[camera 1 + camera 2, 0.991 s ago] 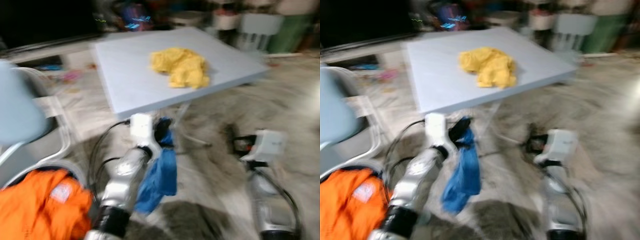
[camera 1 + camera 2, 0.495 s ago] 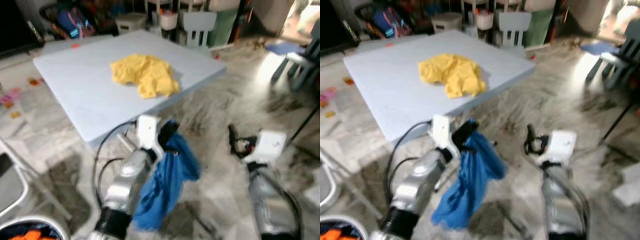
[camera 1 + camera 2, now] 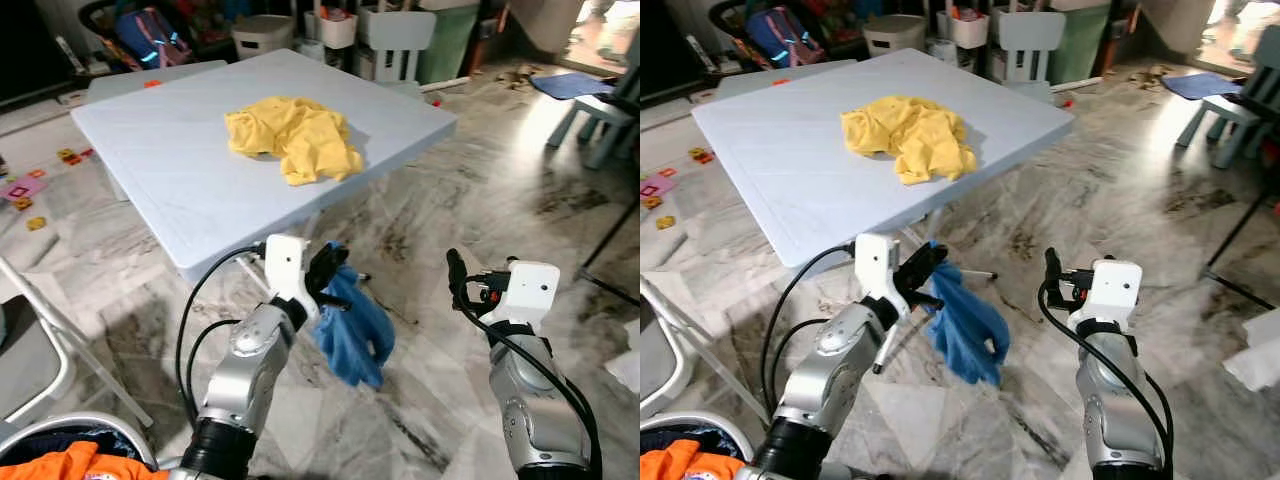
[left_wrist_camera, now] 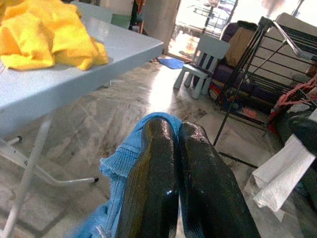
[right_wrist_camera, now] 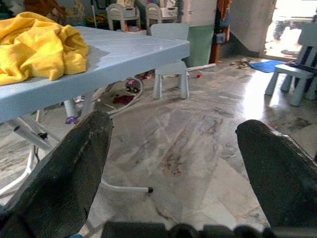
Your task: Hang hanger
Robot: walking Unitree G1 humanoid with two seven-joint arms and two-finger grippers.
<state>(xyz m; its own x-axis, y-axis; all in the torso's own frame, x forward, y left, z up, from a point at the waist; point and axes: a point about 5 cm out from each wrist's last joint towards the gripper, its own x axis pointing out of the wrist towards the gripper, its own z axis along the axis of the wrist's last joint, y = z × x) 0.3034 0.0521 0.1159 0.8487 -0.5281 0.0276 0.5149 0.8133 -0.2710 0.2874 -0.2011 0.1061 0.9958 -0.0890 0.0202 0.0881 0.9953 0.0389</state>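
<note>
Two grippers, both raised before the robot over a marbled tile floor point(image 3: 440, 210).

Left gripper point(image 3: 328, 272): held just off the near edge of the table, fingers point(image 4: 198, 163) pressed together and pinching the top of a blue knitted cloth point(image 3: 355, 325). The cloth hangs down from the fingertips in a loose bunch, clear of the floor. No hanger can be made out inside it.

Right gripper point(image 3: 1050, 268): held at about the same height, well to the right of the cloth, fingers point(image 5: 74, 168) spread wide apart with nothing between them, bare floor beyond.

Light blue folding table point(image 3: 170, 160): square top, set at an angle to the robot, white metal legs beneath. One crumpled yellow garment point(image 3: 292, 138) lies near the middle of the top.

Surroundings, far side of the table: white child's chair point(image 3: 397, 35), pale bucket point(image 3: 262, 33), a backpack point(image 3: 150, 48) with blue trim. Right edge: small light blue chair point(image 3: 600, 110) and a blue mat point(image 3: 565, 85) on the floor. Left: scattered coloured toy pieces point(image 3: 40, 190) on the floor, and the white frame of a folding chair point(image 3: 60, 340). Lower left corner: orange garment point(image 3: 70, 465) in a round basket point(image 3: 90, 430).

Left wrist view: black metal rack point(image 4: 277, 59) and a white cloth point(image 4: 277, 176) beyond the fingers.
</note>
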